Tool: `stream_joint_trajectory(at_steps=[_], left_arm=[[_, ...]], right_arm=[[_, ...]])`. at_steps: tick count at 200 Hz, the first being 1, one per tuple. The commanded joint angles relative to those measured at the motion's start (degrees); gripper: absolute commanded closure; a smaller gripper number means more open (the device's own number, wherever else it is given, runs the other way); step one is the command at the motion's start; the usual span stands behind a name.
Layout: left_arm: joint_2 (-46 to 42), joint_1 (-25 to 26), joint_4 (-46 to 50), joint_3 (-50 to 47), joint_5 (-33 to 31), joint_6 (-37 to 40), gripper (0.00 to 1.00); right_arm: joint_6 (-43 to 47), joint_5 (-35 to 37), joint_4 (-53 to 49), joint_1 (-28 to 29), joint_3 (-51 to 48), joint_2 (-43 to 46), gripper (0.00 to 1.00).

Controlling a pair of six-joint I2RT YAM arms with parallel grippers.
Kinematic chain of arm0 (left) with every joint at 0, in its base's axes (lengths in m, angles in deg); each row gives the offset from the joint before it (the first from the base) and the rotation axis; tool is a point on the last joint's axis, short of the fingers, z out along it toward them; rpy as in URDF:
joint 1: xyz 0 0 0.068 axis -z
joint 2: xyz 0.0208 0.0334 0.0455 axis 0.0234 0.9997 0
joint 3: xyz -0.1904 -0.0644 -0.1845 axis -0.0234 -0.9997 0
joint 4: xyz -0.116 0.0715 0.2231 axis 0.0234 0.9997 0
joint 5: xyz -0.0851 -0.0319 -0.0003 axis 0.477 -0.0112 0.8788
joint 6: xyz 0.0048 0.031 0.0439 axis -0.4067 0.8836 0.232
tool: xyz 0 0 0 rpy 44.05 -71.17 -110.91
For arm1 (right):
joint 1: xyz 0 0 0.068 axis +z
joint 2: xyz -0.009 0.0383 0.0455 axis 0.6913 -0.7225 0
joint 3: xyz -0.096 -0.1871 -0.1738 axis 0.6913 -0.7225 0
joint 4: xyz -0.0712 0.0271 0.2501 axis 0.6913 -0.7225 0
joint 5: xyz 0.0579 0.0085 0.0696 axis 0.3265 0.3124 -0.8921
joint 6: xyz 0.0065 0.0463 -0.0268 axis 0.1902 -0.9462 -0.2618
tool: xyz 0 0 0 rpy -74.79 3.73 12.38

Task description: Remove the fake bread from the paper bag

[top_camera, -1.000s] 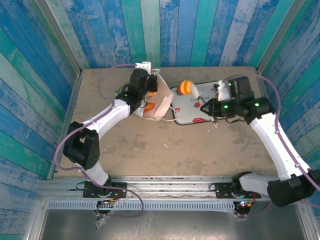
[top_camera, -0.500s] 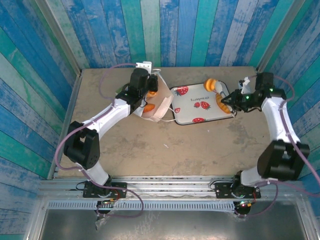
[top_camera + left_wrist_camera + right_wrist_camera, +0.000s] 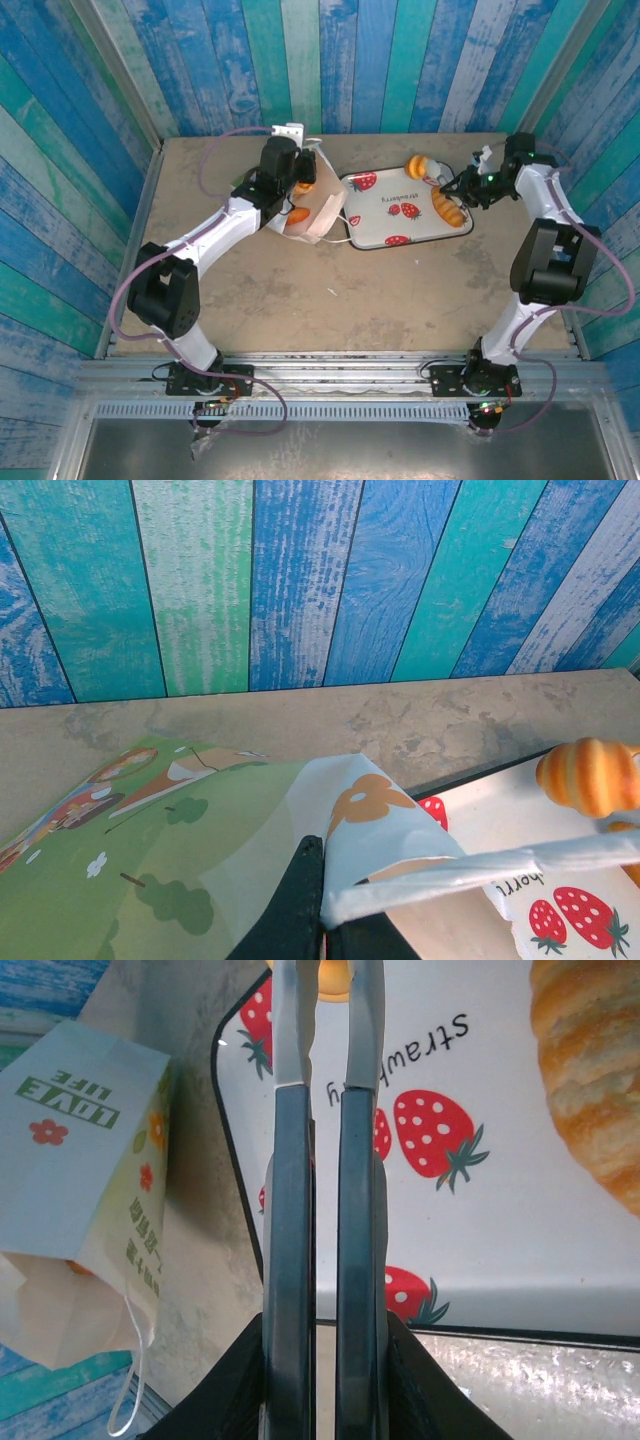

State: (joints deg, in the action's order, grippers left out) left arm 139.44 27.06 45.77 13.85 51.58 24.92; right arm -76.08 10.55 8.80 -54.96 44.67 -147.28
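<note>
Tongs (image 3: 290, 1210), blades nearly together, are clamped in the right tool (image 3: 325, 1345) above the strawberry tray (image 3: 385, 232). On that tray rest a braided bread (image 3: 448, 207) and a curved croissant (image 3: 420, 165). Just left of it on the counter (image 3: 400, 290), the paper bag (image 3: 322, 215) shows another orange bread (image 3: 297, 213) in its mouth. The left tool (image 3: 318, 910) pinches the bag's rim.
</note>
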Motion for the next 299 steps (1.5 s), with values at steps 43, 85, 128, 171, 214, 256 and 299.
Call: stream_joint_trajectory(at_steps=[43,85,128,171,214,256,299], left_arm=[[1.8,0.1,-2.0,1.1,-0.2,-0.9,1.0],[2.1,0.0,-2.0,1.3,-0.1,-0.8,1.0],[2.4,0.1,-1.7,1.8,0.2,-0.6,1.0],[2.5,0.1,-1.6,2.4,0.7,-0.3,1.0],[2.8,0.1,-1.6,2.8,0.7,-0.3,1.0],[3.1,0.1,-1.2,3.3,0.9,-0.2,1.0],[3.0,0.1,-1.0,3.2,0.8,0.0,1.0]], right_arm=[[0.9,-1.9,-1.6,-0.8,2.8,-4.3,0.7],[0.1,0.4,-1.3,-1.4,3.6,-5.7,0.68],[-1.6,0.4,0.3,-2.4,3.9,-6.7,0.64],[-2.4,0.0,1.5,-4.0,3.8,-6.9,0.6],[-2.7,-0.9,2.2,-4.5,4.0,-7.5,0.6],[-3.0,0.8,2.2,-5.0,4.7,-6.8,0.6],[-2.6,2.5,1.0,-5.7,6.1,-5.4,0.6]])
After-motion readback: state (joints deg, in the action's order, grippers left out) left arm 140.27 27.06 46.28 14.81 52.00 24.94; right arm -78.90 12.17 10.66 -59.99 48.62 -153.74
